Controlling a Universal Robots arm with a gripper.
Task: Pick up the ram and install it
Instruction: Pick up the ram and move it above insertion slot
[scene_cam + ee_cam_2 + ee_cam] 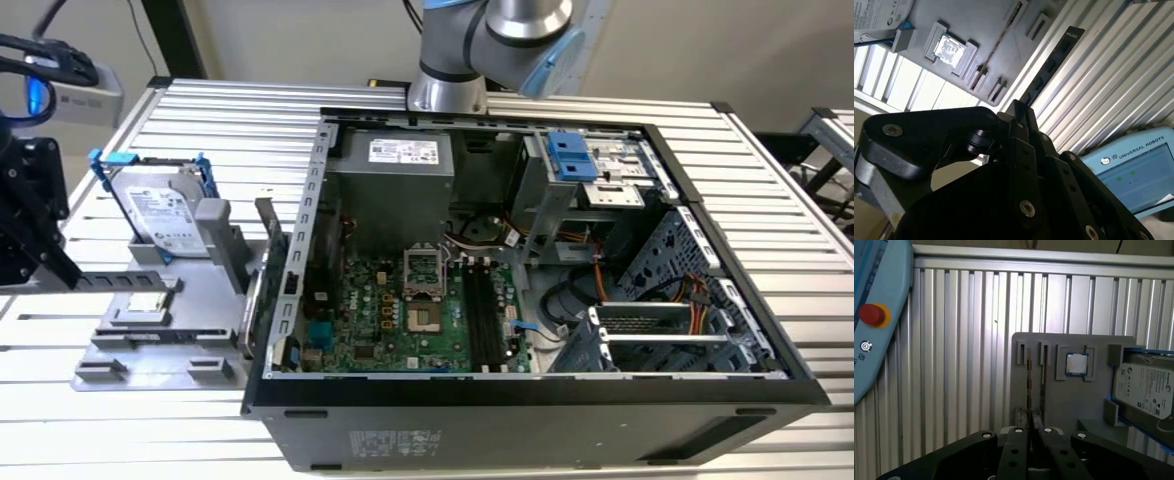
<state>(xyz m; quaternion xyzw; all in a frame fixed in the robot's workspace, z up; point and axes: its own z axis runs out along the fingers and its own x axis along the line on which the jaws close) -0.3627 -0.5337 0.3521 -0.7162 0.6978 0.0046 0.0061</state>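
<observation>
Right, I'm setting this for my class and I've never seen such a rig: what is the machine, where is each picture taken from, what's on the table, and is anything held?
The machine is one robot arm with a two-fingered gripper. The exterior view comes from a camera off the arm. Both wrist views come from cameras riding on the arm, so the black gripper sits in their foreground. On the ribbed metal table lies an open computer case with its green motherboard showing. Beside it, on the exterior view's left, a grey holder carries a silver hard drive, a small square CPU chip and the ram, a thin stick standing on edge in a slot. The gripper is shut, holds nothing and hangs close to the holder.
</observation>
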